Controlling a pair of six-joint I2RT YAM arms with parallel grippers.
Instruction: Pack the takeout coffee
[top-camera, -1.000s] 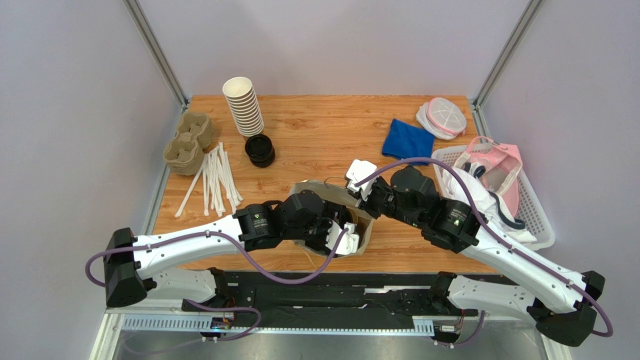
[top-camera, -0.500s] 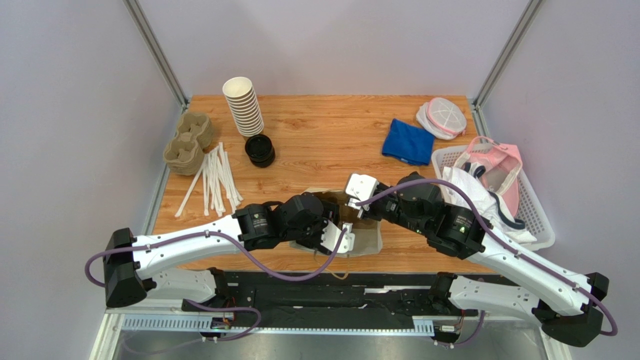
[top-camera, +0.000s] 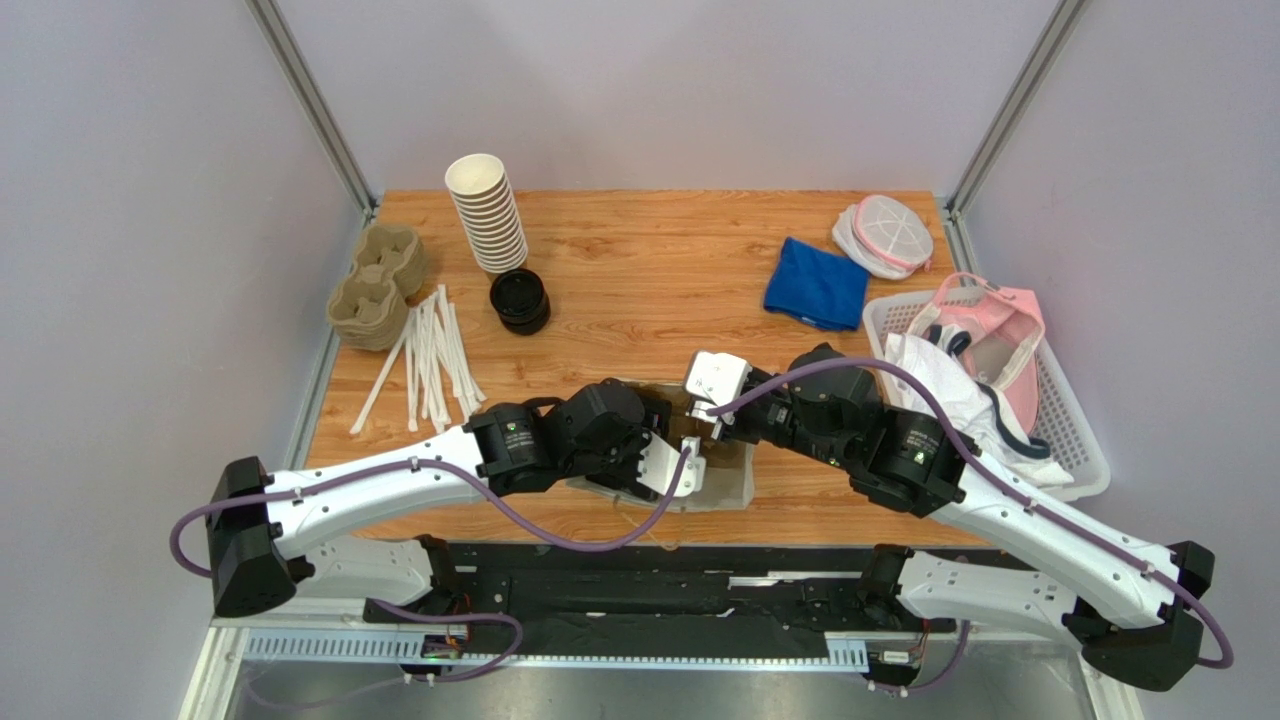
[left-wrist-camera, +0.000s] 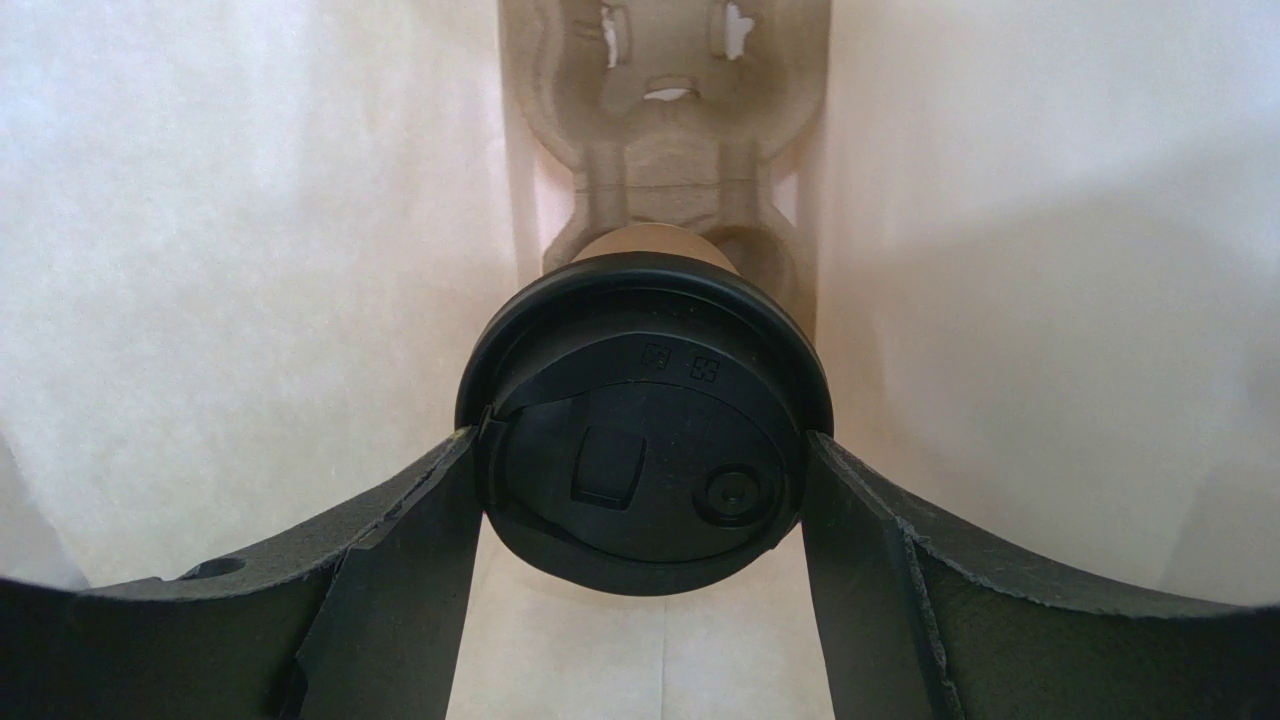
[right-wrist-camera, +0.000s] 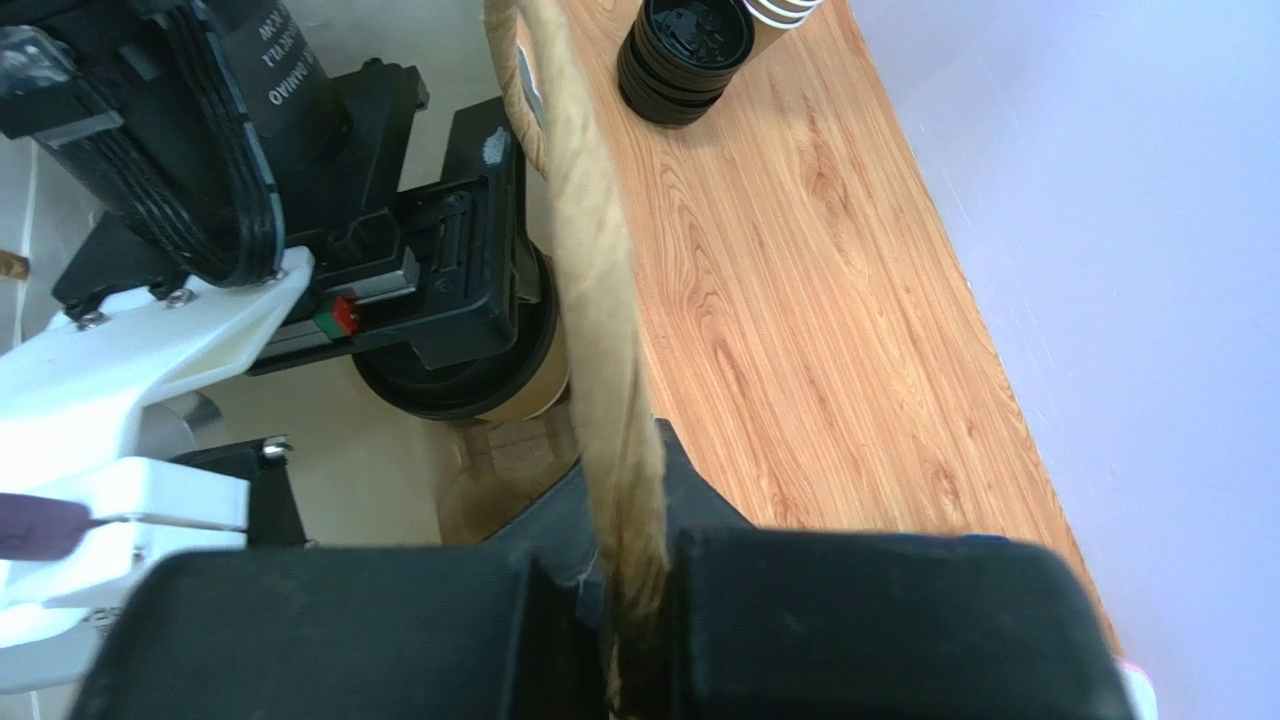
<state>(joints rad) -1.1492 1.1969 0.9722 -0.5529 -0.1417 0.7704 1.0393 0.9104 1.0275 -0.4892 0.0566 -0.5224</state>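
The takeout coffee, a kraft cup under a black lid, hangs inside a brown paper bag near the table's front edge. My left gripper is shut on it, one finger pressed against each side of the lid. Below the cup, a pulp cup carrier lies at the bag's bottom. My right gripper is shut on the bag's rim, which runs between its fingers. The right wrist view also shows the cup under the left gripper's black body. In the top view the cup is hidden by the left arm.
A stack of lidless cups and a stack of black lids stand at the back left, beside pulp carriers and white straws. A blue cloth and a white basket are at the right.
The right gripper has turned a little with the bag's rim, and the bag now looks lower and flatter. The left gripper with the cup has shifted slightly inside it.
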